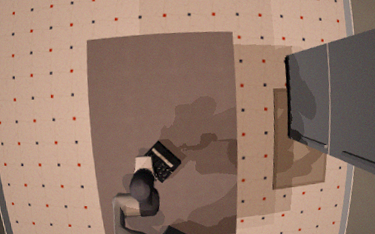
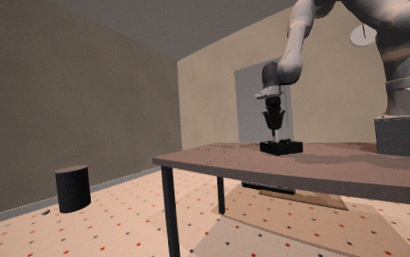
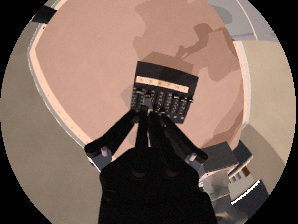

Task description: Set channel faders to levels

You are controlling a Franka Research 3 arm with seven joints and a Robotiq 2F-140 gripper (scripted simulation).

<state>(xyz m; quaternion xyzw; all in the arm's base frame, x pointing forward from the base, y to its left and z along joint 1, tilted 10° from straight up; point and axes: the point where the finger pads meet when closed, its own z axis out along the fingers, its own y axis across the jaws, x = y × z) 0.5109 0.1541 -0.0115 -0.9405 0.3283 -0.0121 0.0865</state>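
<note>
On the table: the lighting desk (image 1: 163,161) sits well in from the table's edges, at about 7 o'clock from the table (image 1: 167,83) centre in the top view, turned at a slant and flat on its underside.
Gripper: the gripper (image 3: 150,121) hangs point-down over the desk's near edge — fingers pressed fully together, nothing between them. You're using the tips as one blunt poker, which I judge suits sliding a small cap better than pinching it.
Contact: from the exterior view the fingertips (image 2: 273,133) reach down to the desk top; whether they touch a cap is too small to tell.
Faders: in the wrist view the row of caps lies at 12 o'clock from the fingertips, just beyond them, under the pale tape strip (image 3: 166,83). Written levels and cap lines are unreadable.
Progress: you can't judge it from these views — no cap position is legible.
Risk: the desk is light-looking and stands loose on the table; a sideways push could shove or tip it, so keep force along the slot.
Elsewhere: a dark cylinder (image 2: 72,188) stands on the floor, well apart.
</note>
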